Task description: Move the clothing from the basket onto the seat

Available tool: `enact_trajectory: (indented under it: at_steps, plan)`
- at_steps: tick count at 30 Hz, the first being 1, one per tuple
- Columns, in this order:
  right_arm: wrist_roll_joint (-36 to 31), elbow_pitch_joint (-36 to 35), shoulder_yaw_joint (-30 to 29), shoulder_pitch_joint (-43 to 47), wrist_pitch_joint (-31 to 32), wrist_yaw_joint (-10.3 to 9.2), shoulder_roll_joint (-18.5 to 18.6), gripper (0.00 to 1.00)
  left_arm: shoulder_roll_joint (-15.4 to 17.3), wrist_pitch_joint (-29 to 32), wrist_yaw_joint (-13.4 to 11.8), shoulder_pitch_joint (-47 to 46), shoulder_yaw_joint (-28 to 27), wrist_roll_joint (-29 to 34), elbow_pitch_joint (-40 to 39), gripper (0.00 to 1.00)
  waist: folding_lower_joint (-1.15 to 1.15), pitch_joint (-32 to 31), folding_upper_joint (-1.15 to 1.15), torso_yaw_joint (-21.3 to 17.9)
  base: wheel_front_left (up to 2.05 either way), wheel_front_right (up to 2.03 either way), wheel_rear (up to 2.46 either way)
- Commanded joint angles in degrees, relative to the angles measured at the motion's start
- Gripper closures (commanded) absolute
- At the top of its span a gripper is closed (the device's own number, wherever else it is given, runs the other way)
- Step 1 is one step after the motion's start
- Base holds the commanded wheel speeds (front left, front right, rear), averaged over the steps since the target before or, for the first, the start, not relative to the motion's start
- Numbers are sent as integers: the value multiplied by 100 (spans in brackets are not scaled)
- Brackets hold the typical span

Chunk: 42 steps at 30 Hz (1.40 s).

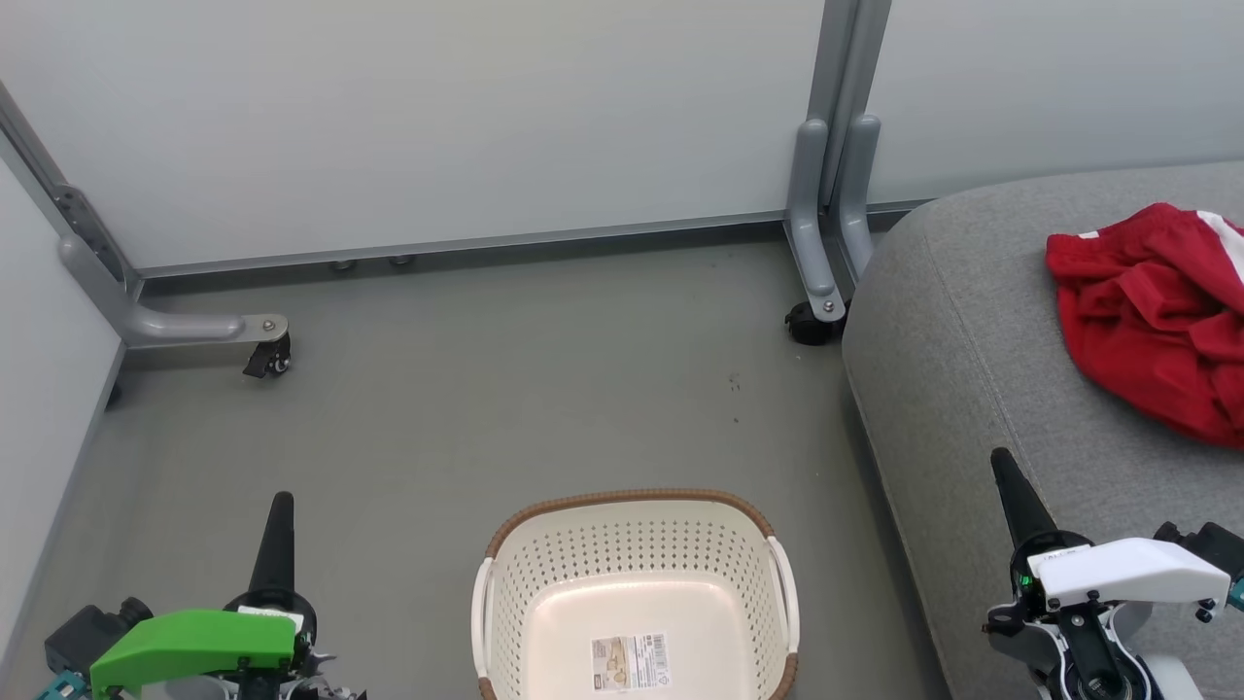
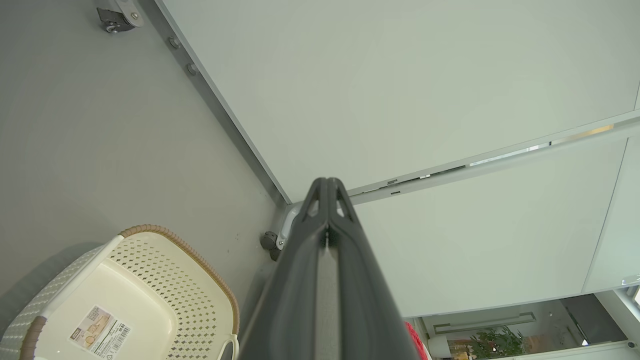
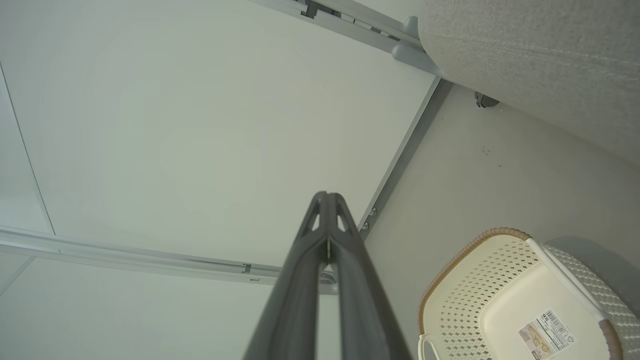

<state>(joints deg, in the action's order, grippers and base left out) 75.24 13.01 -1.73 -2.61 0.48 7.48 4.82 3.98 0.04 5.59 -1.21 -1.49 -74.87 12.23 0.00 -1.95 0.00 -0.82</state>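
Flanking the basket [image 1: 632, 498], left fingers [image 1: 277, 544] and right fingers [image 1: 1016, 501] clenched; clothing [image 1: 1147, 311] seemingly back from seat [image 1: 952, 369] edge.

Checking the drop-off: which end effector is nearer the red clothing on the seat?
Right. The right end effector sits by the seat, just below the clothing in the head view; the left end effector is far off, on the other side of the basket.
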Motion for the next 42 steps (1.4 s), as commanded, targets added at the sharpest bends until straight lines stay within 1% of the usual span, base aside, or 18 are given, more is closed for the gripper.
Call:
enact_trajectory:
  at_steps: [1, 19, 42]
  plan:
    - [137, -10, -43, -121, 43, 3, 13, 100, 28, 44, 43, -164, -34, -136, -8, 100, 0, 7, 0, 3, 0, 0, 0]
    - [965, 43, -215, -263, 287, 3, -54, 100, 13, 296, 122, -358, -201, -1006, 82, 100, 0, 99, 0, 39, 0, 0, 0]
    - [1809, 103, -395, -385, 542, 2, -129, 100, -10, 553, 210, -546, -379, -1876, 184, 100, 0, 209, 0, 81, 0, 0, 0]
